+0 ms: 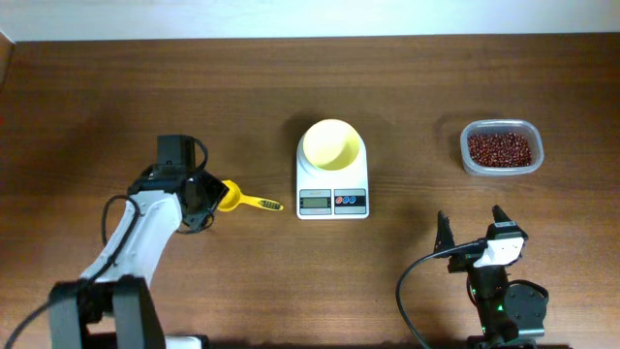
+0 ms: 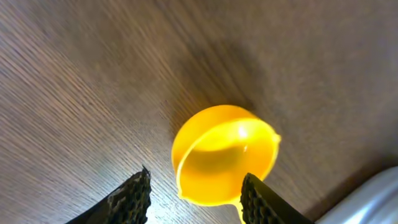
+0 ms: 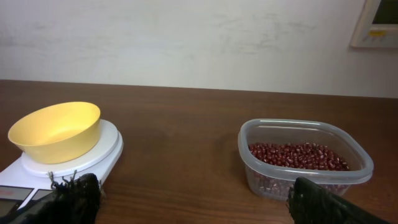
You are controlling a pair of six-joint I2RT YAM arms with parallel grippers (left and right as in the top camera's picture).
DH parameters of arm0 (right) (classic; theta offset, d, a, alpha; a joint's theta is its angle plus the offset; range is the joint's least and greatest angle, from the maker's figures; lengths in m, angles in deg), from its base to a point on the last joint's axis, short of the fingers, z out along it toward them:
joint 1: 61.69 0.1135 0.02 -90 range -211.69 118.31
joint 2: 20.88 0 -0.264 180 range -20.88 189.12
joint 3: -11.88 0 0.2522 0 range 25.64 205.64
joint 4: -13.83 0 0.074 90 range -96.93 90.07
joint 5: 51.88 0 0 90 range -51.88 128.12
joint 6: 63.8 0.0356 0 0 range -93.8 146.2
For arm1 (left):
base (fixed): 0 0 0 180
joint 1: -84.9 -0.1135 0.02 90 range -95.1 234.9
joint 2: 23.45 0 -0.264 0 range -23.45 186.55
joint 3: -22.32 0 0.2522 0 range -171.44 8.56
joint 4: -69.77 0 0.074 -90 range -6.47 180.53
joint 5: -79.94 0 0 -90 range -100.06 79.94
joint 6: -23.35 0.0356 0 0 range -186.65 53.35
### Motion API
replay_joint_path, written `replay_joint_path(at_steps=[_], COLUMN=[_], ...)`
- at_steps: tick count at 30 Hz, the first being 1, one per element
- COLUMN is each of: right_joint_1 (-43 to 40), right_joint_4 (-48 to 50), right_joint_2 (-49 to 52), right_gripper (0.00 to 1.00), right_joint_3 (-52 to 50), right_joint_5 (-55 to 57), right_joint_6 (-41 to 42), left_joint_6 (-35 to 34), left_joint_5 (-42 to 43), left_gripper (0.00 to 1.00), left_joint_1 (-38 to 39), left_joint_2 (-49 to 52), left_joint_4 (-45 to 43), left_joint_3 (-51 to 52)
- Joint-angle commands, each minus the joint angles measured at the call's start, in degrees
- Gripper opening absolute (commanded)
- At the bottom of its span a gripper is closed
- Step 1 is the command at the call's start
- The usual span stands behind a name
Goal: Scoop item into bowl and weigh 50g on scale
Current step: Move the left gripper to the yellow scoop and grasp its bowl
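Note:
The pale yellow bowl point(image 1: 330, 143) sits empty on the white scale point(image 1: 332, 201) at the table's middle; both show in the right wrist view, the bowl point(image 3: 56, 132) on the scale point(image 3: 93, 157). The dark reddish-brown beans point(image 1: 500, 148) fill a clear container point(image 1: 470, 165) at the right, also in the right wrist view point(image 3: 298, 155). A small yellow scoop point(image 1: 240, 200) lies left of the scale. My left gripper point(image 1: 206, 206) is open right at the scoop's cup point(image 2: 224, 155), fingers still above, apart from it. My right gripper point(image 1: 471, 229) is open and empty near the front edge.
The clear container's rim point(image 3: 305, 127) stands beyond my right gripper's right finger. A pale wall runs behind the table's far edge point(image 3: 199, 87).

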Motion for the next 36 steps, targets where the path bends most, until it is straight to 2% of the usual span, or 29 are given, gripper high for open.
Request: replay_joint_path(at_steps=[1,7,10,17,26,31,33,36], right_joint_1=[0.37,0.37,0.37,0.37,0.37,0.37,0.37,0.37], right_joint_4=[-0.33,-0.33,-0.33,-0.33,-0.33,-0.33,-0.33,-0.33], right_joint_2=[-0.33,-0.33,-0.33,-0.33,-0.33,-0.33,-0.33,-0.33], right_gripper=[0.99,0.99,0.99,0.99,0.99,0.99,0.99,0.98], right_joint_3=[-0.31,-0.31,-0.31,-0.31,-0.31,-0.31,-0.31,-0.31], right_joint_5=[0.13,0.11,0.13,0.13,0.13,0.11,0.11,0.11], right_joint_6=[0.61,0.61,0.61,0.61,0.61,0.61,0.61,0.61], left_joint_6=[-0.7,-1.01,-3.91,-5.2,-7.8,-7.8,-7.8,-7.8], left_joint_5=[1.7,1.01,0.74,-4.59,-4.59,-4.61,-4.59,-4.61], left_gripper=[0.46,0.45,0.44,0.39,0.33,0.24,0.13,0.03], left_joint_1=[0.33,0.37,1.92,2.97,2.97,2.97,2.99,2.97], left_joint_2=[2.21,3.08,4.13,4.92,7.17,7.28,7.61,7.93], left_joint_4=[-0.26,-1.9,-1.99,-1.92,-4.04,-4.96,-4.96,-4.98], left_joint_3=[0.59,0.59,0.61,1.53,2.1,2.1,2.12,2.21])
